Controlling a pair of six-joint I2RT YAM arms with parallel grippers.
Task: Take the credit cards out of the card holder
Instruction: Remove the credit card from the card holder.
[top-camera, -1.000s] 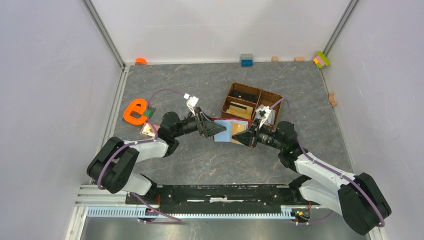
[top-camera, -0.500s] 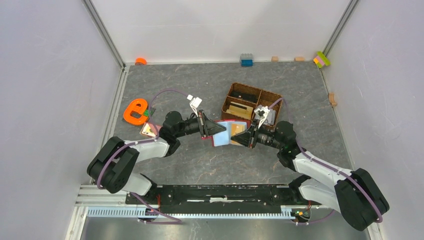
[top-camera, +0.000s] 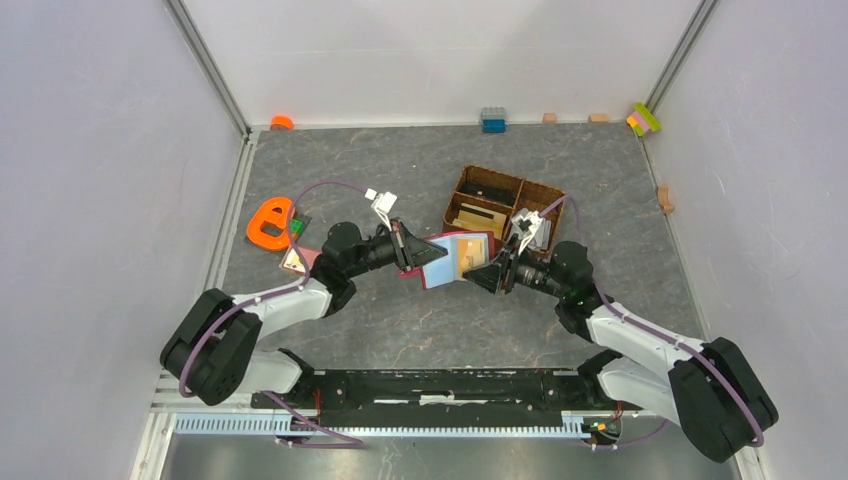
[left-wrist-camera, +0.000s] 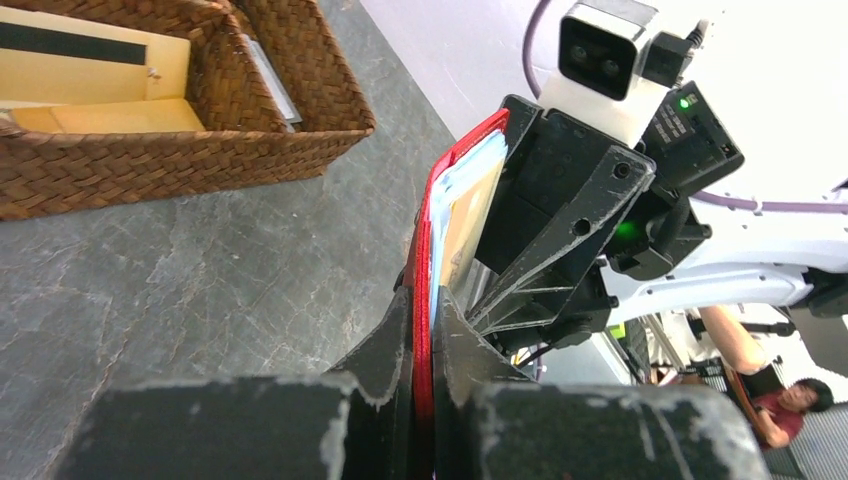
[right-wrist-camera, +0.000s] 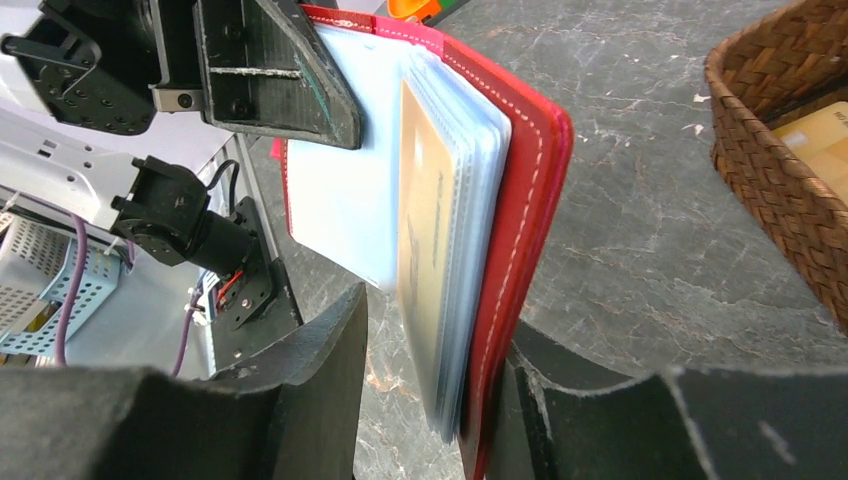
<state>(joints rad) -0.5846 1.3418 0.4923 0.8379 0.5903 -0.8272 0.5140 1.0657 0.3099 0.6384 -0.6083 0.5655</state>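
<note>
A: Where is the card holder (top-camera: 447, 270) found, and how is it held?

B: It is held open between the two arms, just in front of the wicker basket (top-camera: 470, 190) and, as far as can be judged, raised off the table (top-camera: 400, 160). Its red cover is clamped edge-on by the left gripper (left-wrist-camera: 425, 335), whose fingers are pressed together on it. The right gripper (right-wrist-camera: 437, 325) is set around the opposite edge with its fingers apart; no firm pinch is seen there.

A: How is it expected to handle?

B: A light, floppy thing is to be assumed, with a soft cover and limp clear sleeves (right-wrist-camera: 468, 200) fanning out. The credit cards (right-wrist-camera: 418, 240) are judged thin, stiff and slick; a tan one is seen tucked in a sleeve. A card is best taken by an exposed edge and pinched flat, with the cover clamped near the spine.
</note>
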